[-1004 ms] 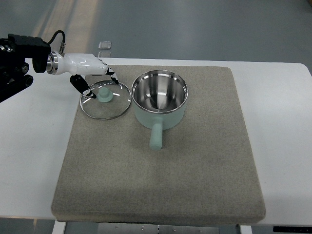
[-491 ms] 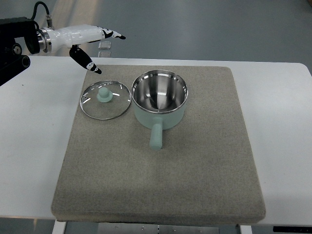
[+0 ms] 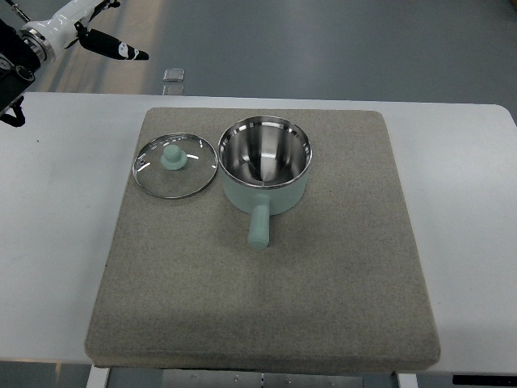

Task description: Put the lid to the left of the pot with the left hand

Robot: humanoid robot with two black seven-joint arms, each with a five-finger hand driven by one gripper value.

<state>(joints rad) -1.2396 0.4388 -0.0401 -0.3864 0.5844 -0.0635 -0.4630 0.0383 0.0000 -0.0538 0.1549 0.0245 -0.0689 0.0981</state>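
A glass lid with a mint knob and metal rim lies flat on the grey mat, just left of the pot. The mint-green pot stands open, its steel inside showing and its handle pointing toward the near edge. My left hand is at the top left corner, lifted well away from the lid, its black fingers with white markings spread and holding nothing. The right arm does not show.
The mat rests on a white table. A small clear square object sits at the table's far edge behind the mat. Grey floor lies beyond the table.
My left hand let go of the lid and rose away toward the top left corner. The lid stays flat beside the pot.
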